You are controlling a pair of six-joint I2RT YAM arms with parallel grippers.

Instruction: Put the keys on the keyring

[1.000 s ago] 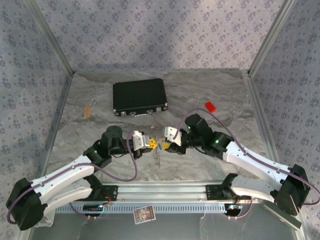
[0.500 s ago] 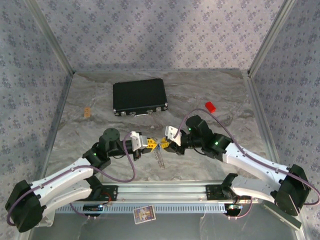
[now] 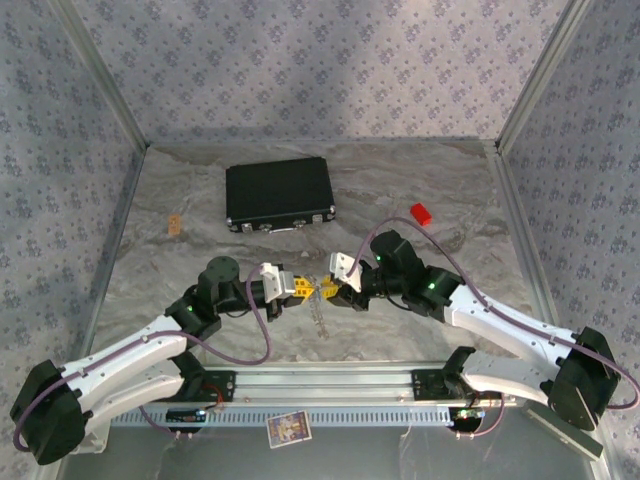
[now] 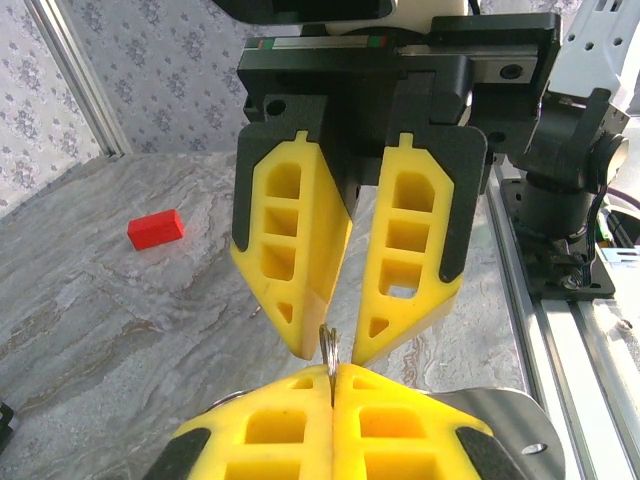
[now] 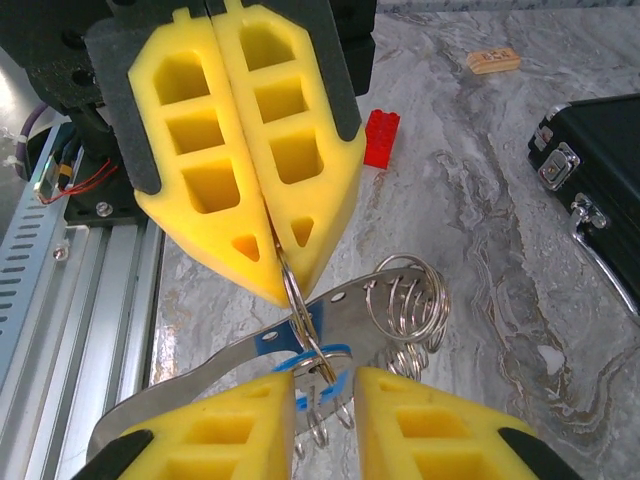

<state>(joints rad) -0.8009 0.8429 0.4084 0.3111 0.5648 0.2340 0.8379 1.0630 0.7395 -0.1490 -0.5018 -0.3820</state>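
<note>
Resting on the table [image 3: 430, 180], toward the rear, left of centre: case [image 3: 279, 194]. Lying right of the case, nearer the right wall: block [image 3: 421, 213]. Lying left of the case, near the left wall: tag [image 3: 174, 224]. Meeting tip to tip in front of the case: left end effector [image 3: 306, 289] from the left, right end effector [image 3: 329, 292] from the right. Sitting between the two tips: keyring [image 4: 329, 350]. Lying at the near edge, in front of the arm bases: card [image 3: 288, 428].
</note>
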